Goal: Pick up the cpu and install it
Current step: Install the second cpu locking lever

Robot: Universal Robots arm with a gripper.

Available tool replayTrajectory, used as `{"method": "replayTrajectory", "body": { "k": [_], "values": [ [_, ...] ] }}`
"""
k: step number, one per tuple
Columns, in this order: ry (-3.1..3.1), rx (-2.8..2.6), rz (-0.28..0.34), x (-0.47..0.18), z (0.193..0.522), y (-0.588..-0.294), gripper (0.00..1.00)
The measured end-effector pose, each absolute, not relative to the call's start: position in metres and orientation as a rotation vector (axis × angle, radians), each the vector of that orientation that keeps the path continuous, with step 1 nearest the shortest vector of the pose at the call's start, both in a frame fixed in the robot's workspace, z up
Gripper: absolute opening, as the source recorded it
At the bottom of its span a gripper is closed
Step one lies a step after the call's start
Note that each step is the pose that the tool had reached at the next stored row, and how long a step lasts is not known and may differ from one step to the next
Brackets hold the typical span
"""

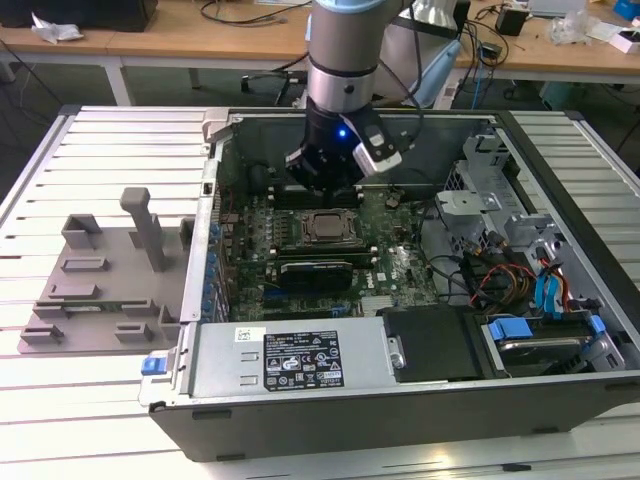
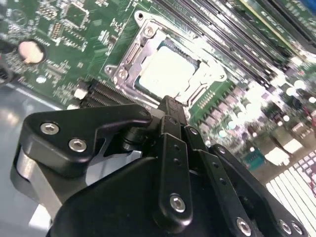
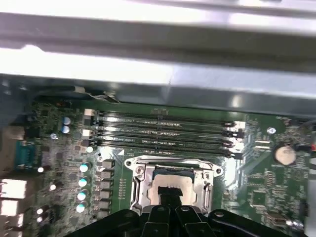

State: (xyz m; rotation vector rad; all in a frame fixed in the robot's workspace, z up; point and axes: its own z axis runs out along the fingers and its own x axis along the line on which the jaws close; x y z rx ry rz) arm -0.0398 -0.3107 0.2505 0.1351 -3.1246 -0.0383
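Gripper [image 1: 322, 178]: black, on the arm [image 1: 342, 60], hanging inside the open computer case [image 1: 400, 400] above the motherboard [image 1: 390, 265], just over the socket's far edge as the exterior view shows it. In the second wrist view its fingers [image 2: 170, 116] come together at one tip with no gap showing between them and nothing gripped; the tip is above the edge of the socket frame [image 2: 126, 61].

Cpu [image 2: 168, 74]: pale silver square, lying flat within the metal socket frame on the green board; apart from the gripper. Also seen in the exterior view [image 1: 322, 227] and in the first wrist view [image 3: 170, 182], partly behind the finger linkage.

Memory slots [image 3: 163, 131]: long dark rows beside the socket.

Fixture tray [image 1: 105, 275]: grey plastic, on the slatted table [image 1: 60, 400], outside the case toward the exterior view's left.

Drive bay and cables [image 1: 530, 290]: toward the exterior view's right.
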Motion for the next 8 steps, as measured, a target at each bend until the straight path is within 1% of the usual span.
{"method": "replayTrajectory", "body": {
  "k": [1, 3, 8],
  "values": [
    [-3.125, 0.135, -0.038, -0.04, 0.26, -0.31, 0.11],
    [-3.125, 0.135, -0.038, -0.04, 0.27, -0.31, 0.11],
    [-3.125, 0.135, -0.039, -0.04, 0.274, -0.31, 0.11]
  ]
}}
